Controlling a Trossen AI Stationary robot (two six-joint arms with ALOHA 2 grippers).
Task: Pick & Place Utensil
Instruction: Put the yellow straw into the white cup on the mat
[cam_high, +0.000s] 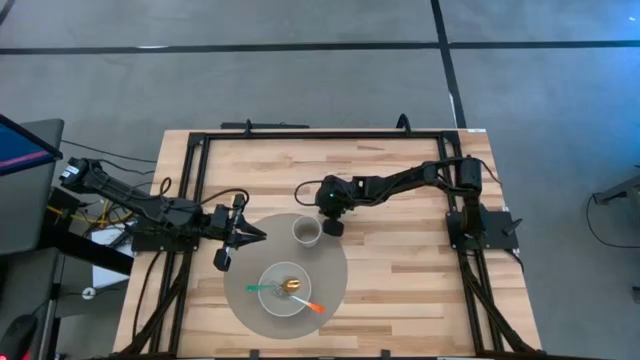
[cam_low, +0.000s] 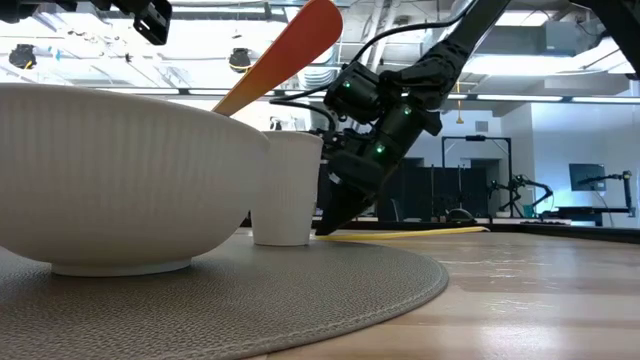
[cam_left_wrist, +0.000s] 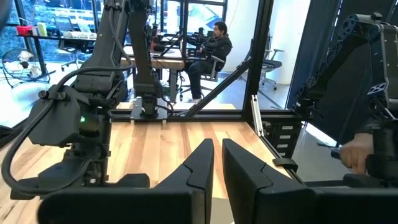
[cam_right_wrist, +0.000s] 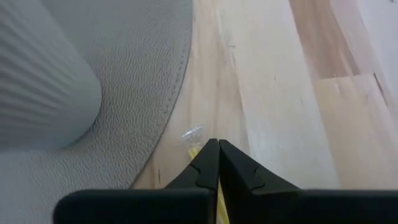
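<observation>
A thin yellow utensil (cam_low: 420, 234) lies flat on the wooden table, just off the round grey placemat (cam_high: 325, 262). My right gripper (cam_right_wrist: 218, 144) is down at its end beside the white ribbed cup (cam_high: 306, 232), shut but not gripping it. In the high view the right gripper (cam_high: 331, 222) hides the utensil. The white bowl (cam_high: 285, 291) stands on the placemat, and an orange-handled utensil (cam_low: 290, 52), a green one (cam_high: 262, 288) and a gold spoon (cam_high: 291, 286) rest in it. My left gripper (cam_high: 256, 236) hovers at the placemat's left edge, shut and touching nothing. My right gripper is just over the yellow utensil near one end (cam_right_wrist: 194, 152), with nothing between the two fingertips. The fingers (cam_low: 345, 205) come down on it slanting from above and from the table's right. The utensil lies flat on the table, its free length (cam_low: 450, 232) stretching away from the cup.
The cup (cam_low: 285, 190) stands on the mat close to my right gripper, with the bowl (cam_low: 120, 180) nearer the near edge. Bare wood (cam_high: 410, 270) lies right of the mat. A black frame rail (cam_high: 330, 133) runs along the far edge. A person (cam_left_wrist: 214, 50) sits in the room beyond.
</observation>
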